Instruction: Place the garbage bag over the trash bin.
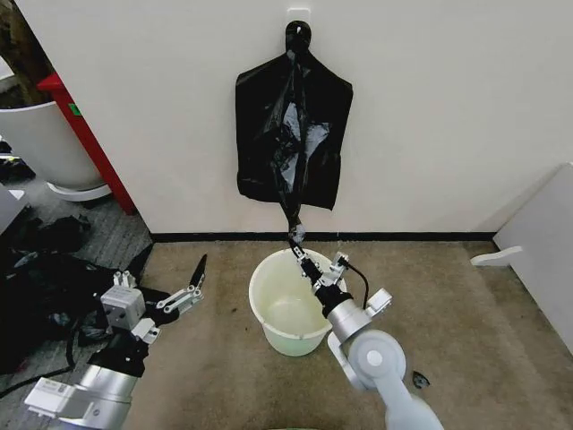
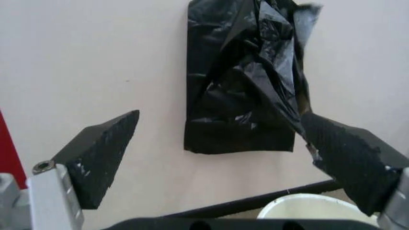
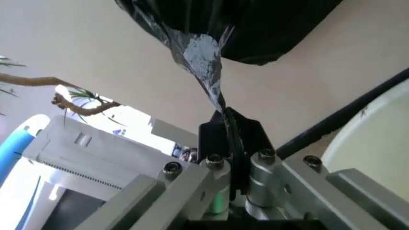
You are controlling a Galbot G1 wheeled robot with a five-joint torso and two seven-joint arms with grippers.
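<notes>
Your right gripper [image 1: 299, 248] pinches the garbage bag's [image 1: 291, 134] twisted tail above the trash bin's [image 1: 269, 309] far rim, near the wall. You're mid-fetch: next pull it free and open it. Left gripper [image 1: 183, 291] waits, spread wide.

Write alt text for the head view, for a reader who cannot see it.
The right gripper pinches the bottom tip of a black garbage bag hanging on a white wall, directly above a cream trash bin on the floor. The left gripper hangs open, left of the bin.
</notes>
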